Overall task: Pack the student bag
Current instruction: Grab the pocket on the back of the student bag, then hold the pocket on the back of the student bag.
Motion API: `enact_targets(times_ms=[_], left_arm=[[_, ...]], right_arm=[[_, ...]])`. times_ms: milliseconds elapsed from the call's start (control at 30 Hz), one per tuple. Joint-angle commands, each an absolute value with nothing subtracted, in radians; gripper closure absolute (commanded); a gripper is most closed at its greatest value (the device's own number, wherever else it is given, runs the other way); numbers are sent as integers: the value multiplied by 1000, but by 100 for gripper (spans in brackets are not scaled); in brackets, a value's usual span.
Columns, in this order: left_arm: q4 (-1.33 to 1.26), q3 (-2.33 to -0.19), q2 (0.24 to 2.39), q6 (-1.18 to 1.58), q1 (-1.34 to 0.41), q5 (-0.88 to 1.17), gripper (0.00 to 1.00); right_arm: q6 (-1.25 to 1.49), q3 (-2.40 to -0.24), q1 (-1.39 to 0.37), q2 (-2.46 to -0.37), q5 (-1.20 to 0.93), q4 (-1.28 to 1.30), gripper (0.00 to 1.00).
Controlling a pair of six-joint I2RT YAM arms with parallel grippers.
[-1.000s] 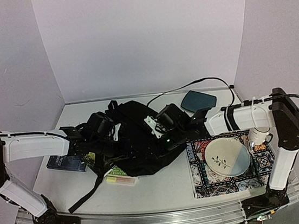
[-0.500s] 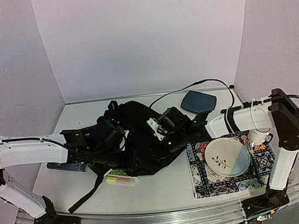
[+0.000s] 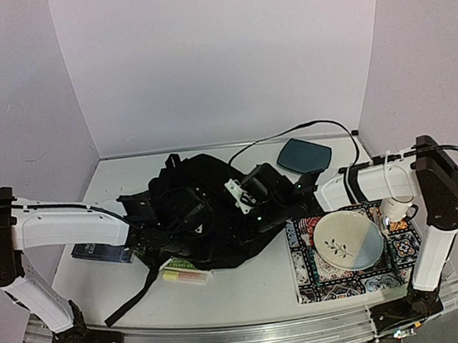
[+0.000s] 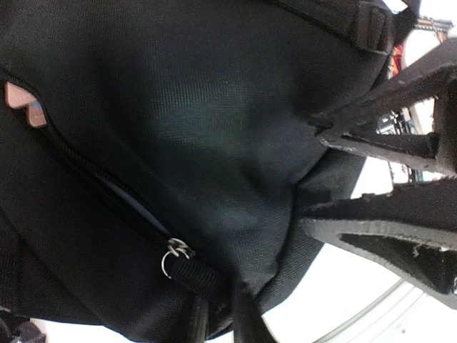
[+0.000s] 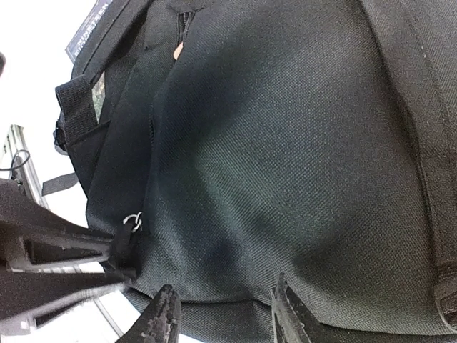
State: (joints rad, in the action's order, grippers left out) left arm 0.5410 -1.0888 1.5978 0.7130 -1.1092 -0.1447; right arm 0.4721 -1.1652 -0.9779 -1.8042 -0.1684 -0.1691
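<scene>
One change: left pincer tighter on student bag.

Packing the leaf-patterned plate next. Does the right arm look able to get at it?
Probably yes: the plate lies uncovered on the mat beside that arm, though its fingers look open over the student bag.

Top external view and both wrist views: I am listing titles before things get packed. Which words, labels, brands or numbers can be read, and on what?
None can be read.
Dark blue book: pale lettering on its cover, too small to read.
Dark cover in the right wrist view: white lettering, blurred.
Student bag: no lettering shows.
Mug: dark marking, too small to tell.
</scene>
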Motion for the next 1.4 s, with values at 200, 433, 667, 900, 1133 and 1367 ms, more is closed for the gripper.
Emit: enact_targets(times_ms=[200,433,667,900,1133,1367], left_arm=[[570,-1158,1528,755,-1096,-214,100],[563,-1163,1483,771,-1029,-113,100],[526,-1167,1474,773,-983,-16,100],[502,-1167,1468,782,-942,45,100],[483,-1188,1478,776,-916,81,100],[486,-1187,1480,754,-856,67,100]], right_arm=[[425,-1150,-1001,-1747,-195,-214,55],[380,-1149,-1013,-1769,-245,-291,44],[392,-1170,-1016,-1842,-226,-381,39],[389,-1176,-1022,-1901,-247,-419,38],[369,-1125,-1023,-1894,-230,-418,72],[339,-1088,-1022,-1822,-240,-405,100]])
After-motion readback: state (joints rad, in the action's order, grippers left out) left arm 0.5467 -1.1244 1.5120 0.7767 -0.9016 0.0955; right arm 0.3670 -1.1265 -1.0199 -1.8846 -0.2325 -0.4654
